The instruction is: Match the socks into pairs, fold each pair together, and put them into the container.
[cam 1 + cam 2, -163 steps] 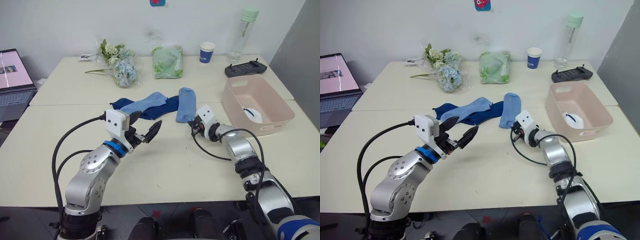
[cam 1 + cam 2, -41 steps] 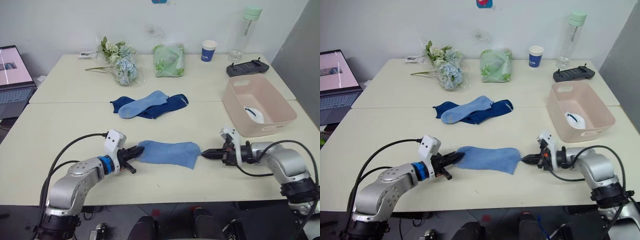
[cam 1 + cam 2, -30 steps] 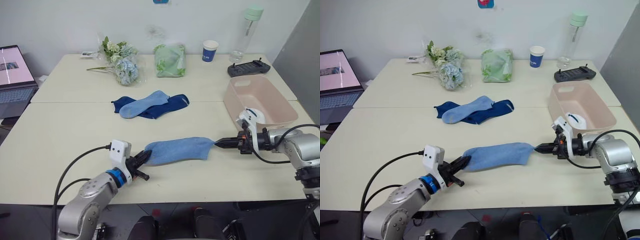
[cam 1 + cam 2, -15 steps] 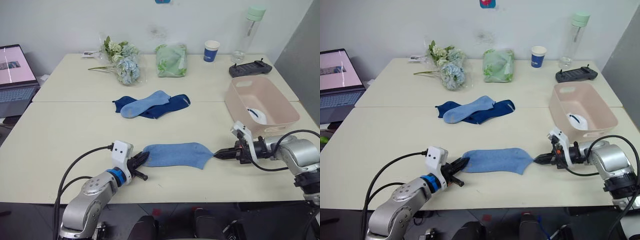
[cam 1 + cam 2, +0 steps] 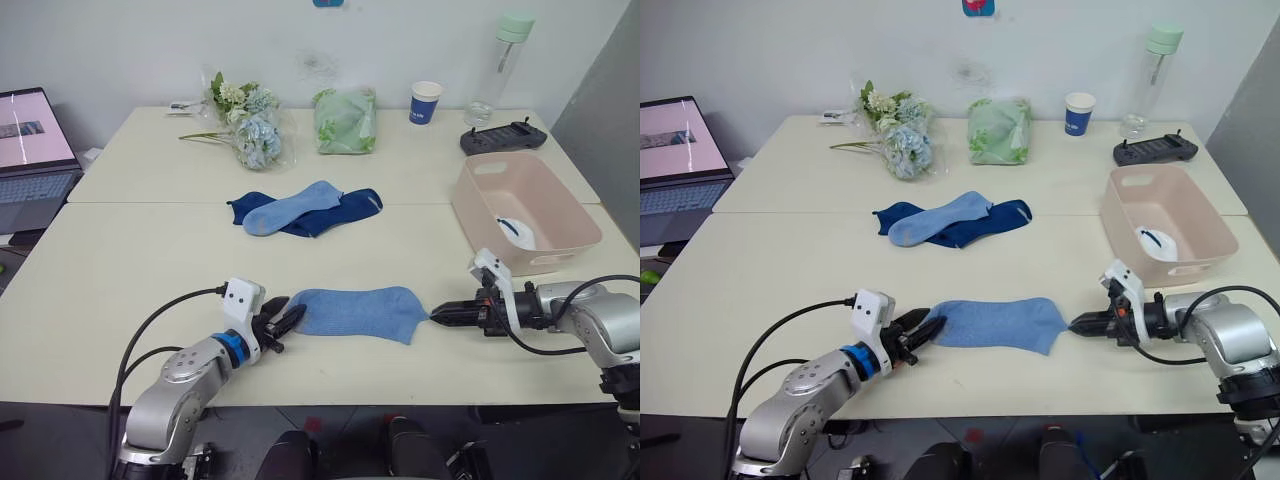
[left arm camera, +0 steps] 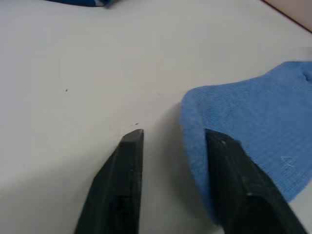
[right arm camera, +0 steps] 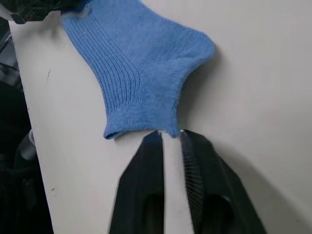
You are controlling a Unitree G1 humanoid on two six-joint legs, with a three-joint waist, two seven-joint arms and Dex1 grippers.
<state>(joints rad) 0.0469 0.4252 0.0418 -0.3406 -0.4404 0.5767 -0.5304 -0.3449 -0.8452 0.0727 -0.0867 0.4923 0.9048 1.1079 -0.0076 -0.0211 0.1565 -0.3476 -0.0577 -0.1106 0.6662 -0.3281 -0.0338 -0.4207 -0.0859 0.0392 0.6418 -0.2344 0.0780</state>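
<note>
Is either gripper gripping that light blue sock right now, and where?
No. The left gripper is open at one end of the light blue sock; the right gripper, slightly open, touches the other.

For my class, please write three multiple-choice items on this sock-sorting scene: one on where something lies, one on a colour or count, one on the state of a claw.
1. Where is the light blue sock that lies flat near the table's front edge?
A. Inside the pink container
B. Between the two claws
C. On the laptop

2. How many socks lie in the pile at mid-table?
A. One white
B. Two light blue
C. One light blue over dark navy ones

3. What is the state of the left claw?
A. Open beside the sock's end
B. Shut on the blue cup
C. Shut on a navy sock

Answers: 1 B, the sock stretches from the left claw to the right claw. 2 C, one pale sock lies across dark navy. 3 A, the left wrist view shows a gap between the fingers.
</note>
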